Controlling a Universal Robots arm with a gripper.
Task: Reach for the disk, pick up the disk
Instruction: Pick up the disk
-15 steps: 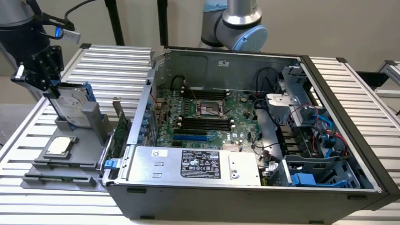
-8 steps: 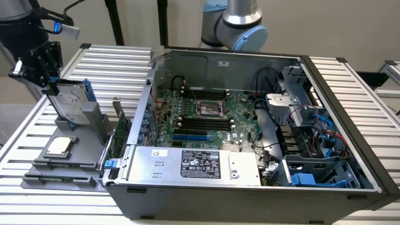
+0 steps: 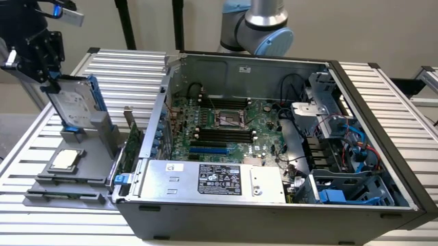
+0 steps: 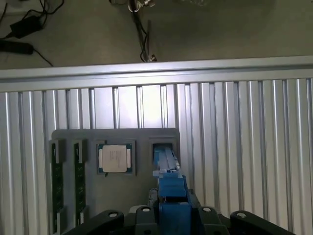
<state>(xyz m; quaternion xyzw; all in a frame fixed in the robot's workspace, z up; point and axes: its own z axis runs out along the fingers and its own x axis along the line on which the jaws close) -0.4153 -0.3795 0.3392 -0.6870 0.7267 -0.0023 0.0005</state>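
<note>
The gripper [image 3: 51, 84] stands at the exterior view's left, above a grey holder [image 3: 89, 169] that lies on the ribbed metal table [image 3: 130, 66]. The fingers are closed on the upper edge of the disk [image 3: 72, 105], one on each flat side. The disk stands on edge, nearly upright and leaning slightly, with its silver-grey face toward the camera and its blue bracket along the side nearer the computer case [image 3: 274, 218]. Its lower end is at the raised slot at the holder's far end; whether it still sits in that slot cannot be told. In the wrist view the disk [image 4: 168, 171] appears edge-on, its blue bracket running from the gripper [image 4: 172, 215] to the rectangular slot in the holder [image 4: 142, 196]. A square silvery chip [image 3: 65, 159] lies flat in the holder's next recess, just beside the slot and apart from the disk; the wrist view shows the chip [image 4: 115, 158] between the slot and two green memory sticks [image 4: 57, 181] set in narrow recesses. The case lies open on the table [image 4: 234, 147] at the holder's side, exposing the motherboard [image 3: 226, 123] and a grey power-supply box [image 3: 171, 179] near its front wall. The arm [image 3: 263, 25] rises behind the case.
</note>
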